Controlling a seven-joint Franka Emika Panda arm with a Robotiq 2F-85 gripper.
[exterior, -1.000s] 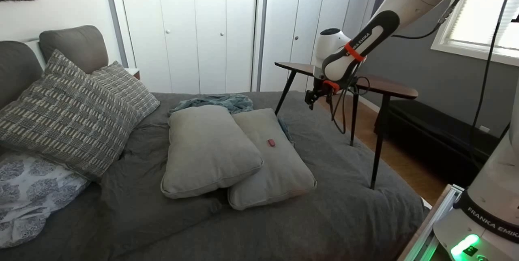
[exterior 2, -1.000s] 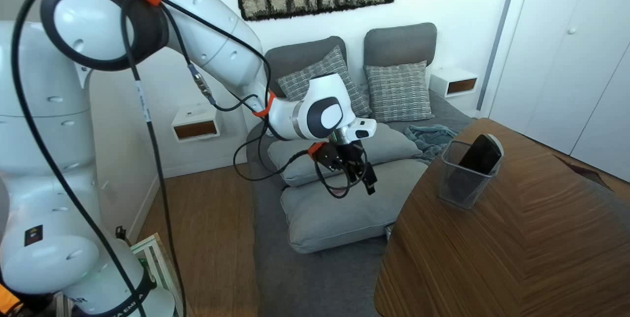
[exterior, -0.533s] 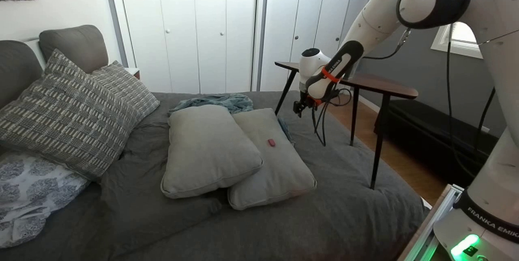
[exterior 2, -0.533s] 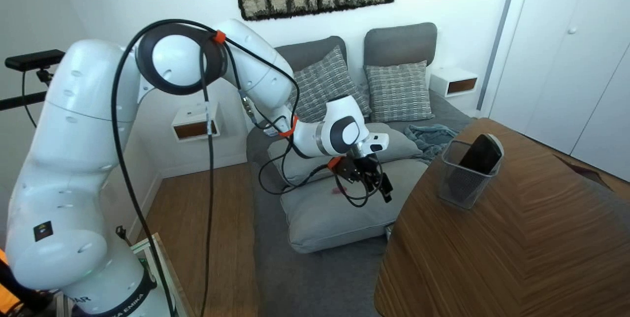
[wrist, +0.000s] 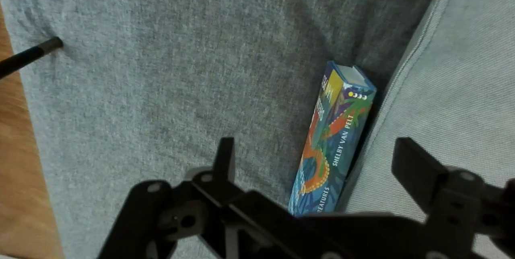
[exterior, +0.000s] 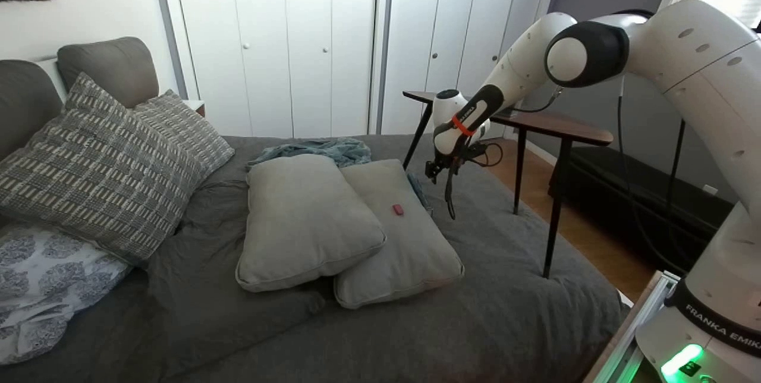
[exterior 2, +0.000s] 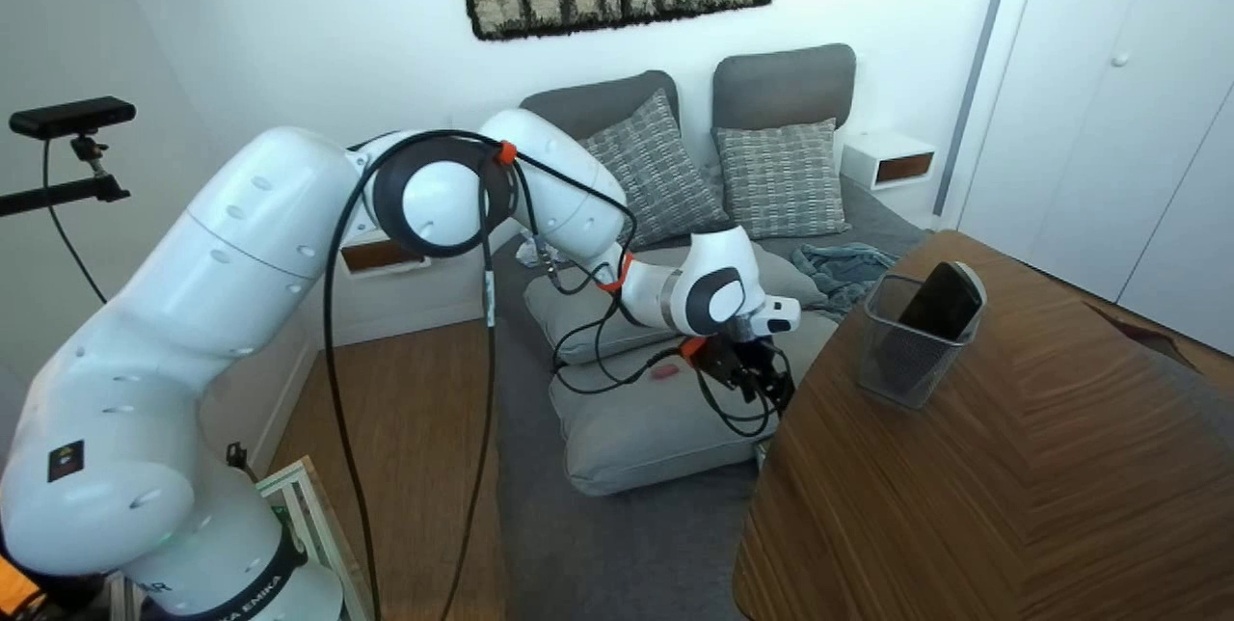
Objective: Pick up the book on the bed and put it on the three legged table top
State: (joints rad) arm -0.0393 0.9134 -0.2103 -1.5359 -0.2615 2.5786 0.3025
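The black gripper (wrist: 315, 158) is hanging above the bed (exterior: 475, 317) with its two blunt, square-ended fingers (wrist: 414, 166) standing wide apart, and it is holding nothing between them. Below this opening, the hardcover book (wrist: 342, 142) is resting on the bed with its spine facing upward; the smooth jacket is showing blue and orange print and the white words "SHELBY VAN PELT", and at one end the pale block of pages is appearing between the boards. Just beside the book, on the side of one finger, the light grey pillow (wrist: 454, 110) is showing a fine woven cloth and a raised seam. On the side of the other finger, the grey bed cover (wrist: 181, 90) is lying in a flecked weave with soft wrinkles. Near the gripper, in an exterior view, the three-legged table (exterior: 568, 124) is spreading its slim, tapering legs (exterior: 556, 210); in an exterior view its dark brown wooden top (exterior 2: 1041, 467) is showing grain in angled bands and is carrying a wire-mesh basket (exterior 2: 906, 365).
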